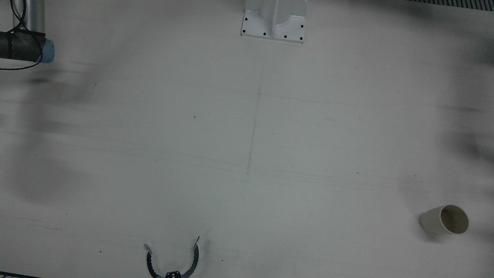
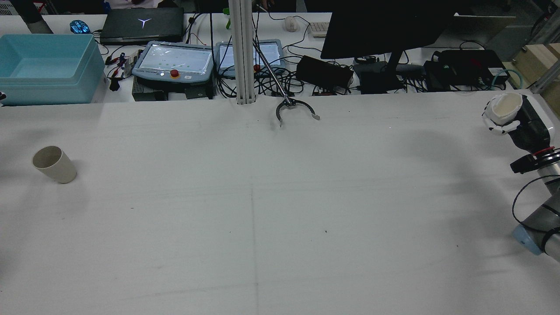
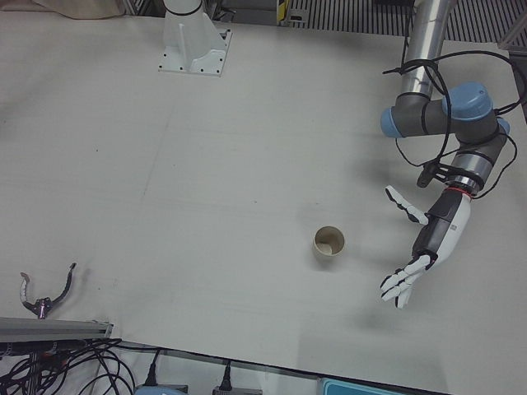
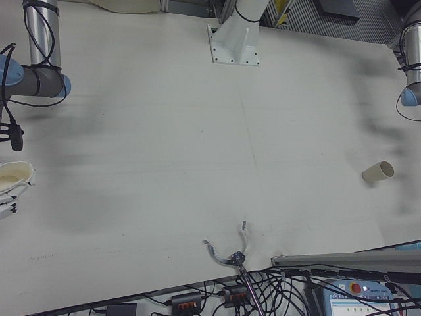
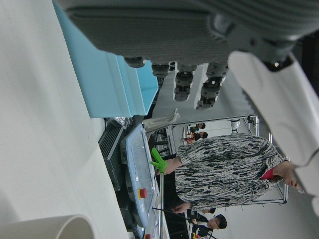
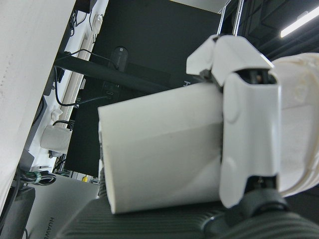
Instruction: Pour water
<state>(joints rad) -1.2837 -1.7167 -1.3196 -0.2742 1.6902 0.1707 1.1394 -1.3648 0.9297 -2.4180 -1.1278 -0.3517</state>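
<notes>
**Cup in hand, target far across the table**

Clearly the fingers (image 6: 249, 144) of the right hand (image 2: 503, 118) are wrapped round a pale cup (image 2: 506, 106), pinching it from the side; in the rear view it is held mouth-up above the right edge of the table (image 2: 280, 210), near the far side. The left hand (image 3: 420, 243) holds nothing, its fingers (image 3: 401, 285) spread and hanging over the table.

Outward from there, the second cup (image 3: 328, 243) stands upright on the table, just beside the left hand and toward the table's middle from it. From the right hand it lies well apart, almost the whole width of the table away and somewhat nearer the robot.

So the coming move likely turns on closing that gap: the held cup must travel leftward across the table until its lip is above the standing cup's open mouth, or the nearer left hand must bring that cup over.
</notes>
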